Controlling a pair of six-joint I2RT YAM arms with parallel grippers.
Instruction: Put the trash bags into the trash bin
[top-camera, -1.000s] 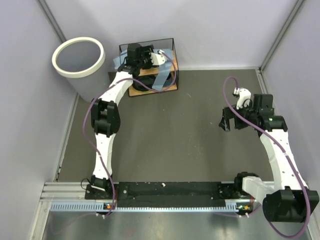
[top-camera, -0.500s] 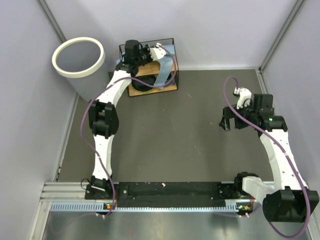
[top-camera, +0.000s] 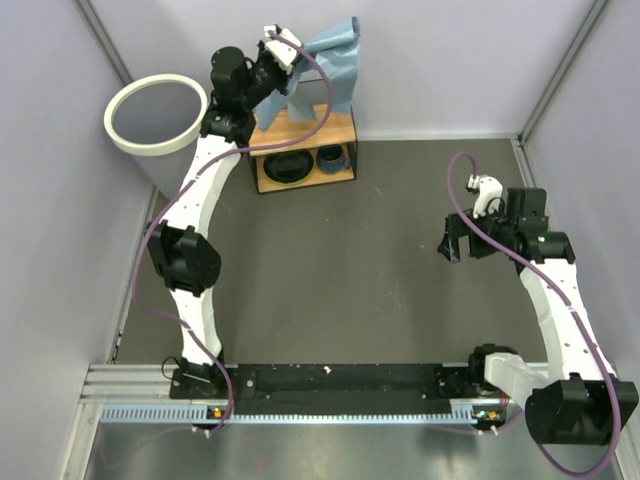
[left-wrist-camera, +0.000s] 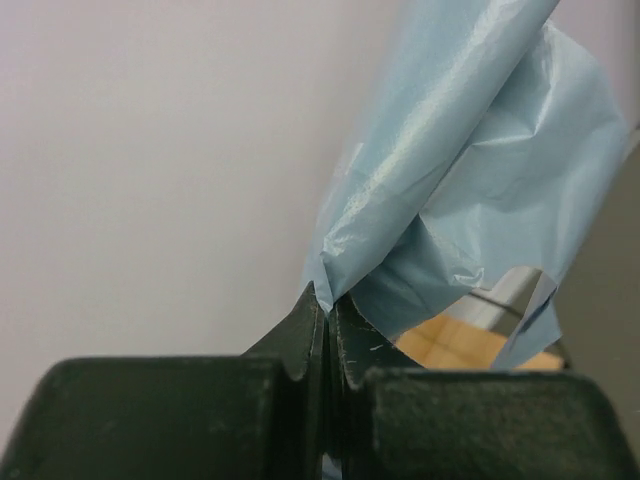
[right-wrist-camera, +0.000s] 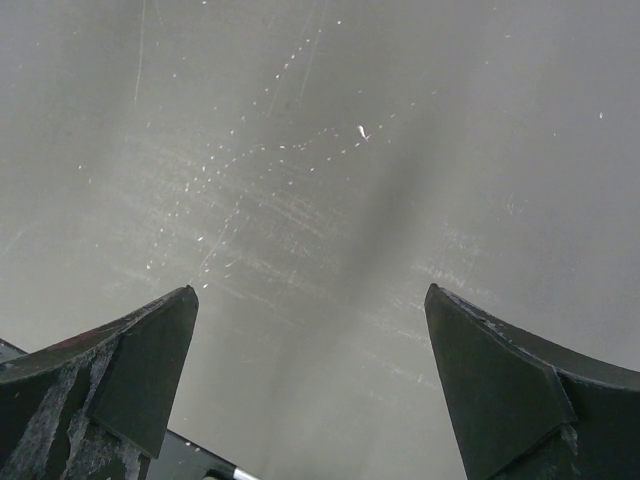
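Above the shelf (top-camera: 305, 125), left gripper (left-wrist-camera: 325, 318) has risen, jaws pinched on a trash bag (top-camera: 335, 50) corner. Bag now hangs free, right of the trash bin (top-camera: 112, 115). Right gripper (right-wrist-camera: 310, 300) unchanged, spread wide.

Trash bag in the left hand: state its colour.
Trash bag: light blue, best in the left wrist view.

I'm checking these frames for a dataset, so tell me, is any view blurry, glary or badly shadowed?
Top external: evenly lit, sharp, only faint shadows. Left wrist: the trash bag shows a soft sheen, and the left gripper pinching it looks dark and slightly soft. Right wrist: a broad dim shadow band runs down the scratched table; no glare.
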